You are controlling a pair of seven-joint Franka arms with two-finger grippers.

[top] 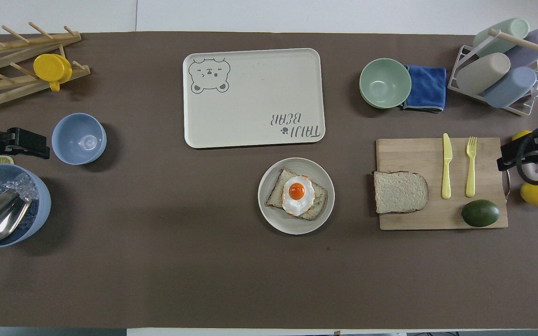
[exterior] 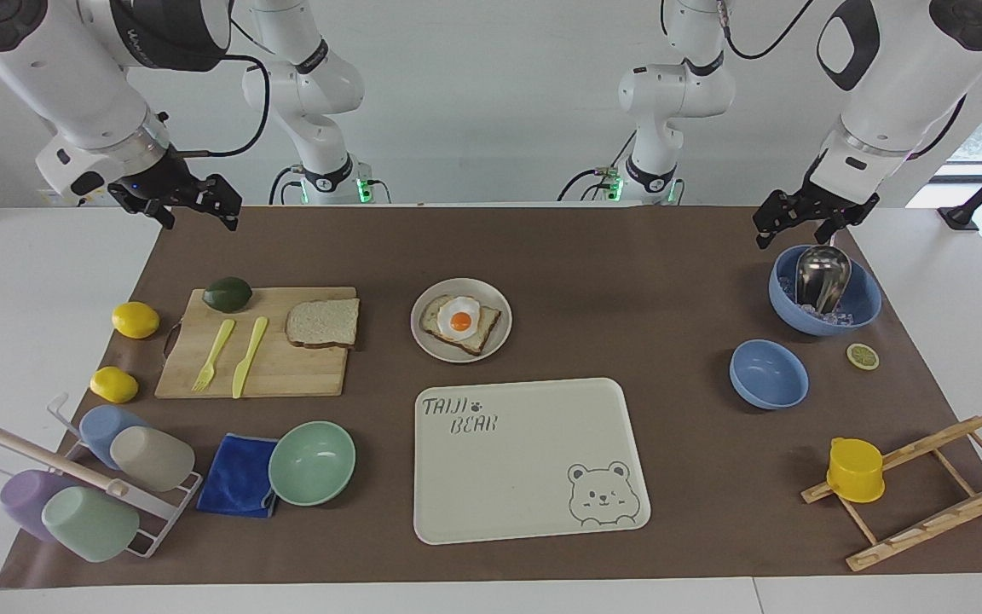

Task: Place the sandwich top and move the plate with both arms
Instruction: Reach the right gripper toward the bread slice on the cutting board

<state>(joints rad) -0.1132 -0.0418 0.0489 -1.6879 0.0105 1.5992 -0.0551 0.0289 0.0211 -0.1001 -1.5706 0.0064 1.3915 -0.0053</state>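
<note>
Sandwich top point(exterior: 323, 322) lies flat on the wooden cutting board point(exterior: 286, 375), at the board's edge toward the plate point(exterior: 431, 341), untouched. A yellow knife point(exterior: 249, 356) and fork point(exterior: 214, 354) lie beside it on the board, with an avocado point(exterior: 228, 293) nearer the robots. The plate sits near the board toward the middle of the tabletop, carrying the toast slice with a fried egg point(exterior: 460, 322); the cream bear tray point(exterior: 491, 495) lies just farther from the robots than the plate.

The right end effector point(exterior: 176, 205) hangs in the air over the tabletop's edge at the right arm's end; its fingers are wide open and empty. The left end effector point(exterior: 798, 223) hangs over the blue bowl holding ice and a metal scoop point(exterior: 823, 277), fingers spread and empty.

No step looks begun. The right arm is likely the one to fetch the slice. It should pinch the crust edge lightly, lift level, then lower the slice squarely over the egg so the corners match.
</note>
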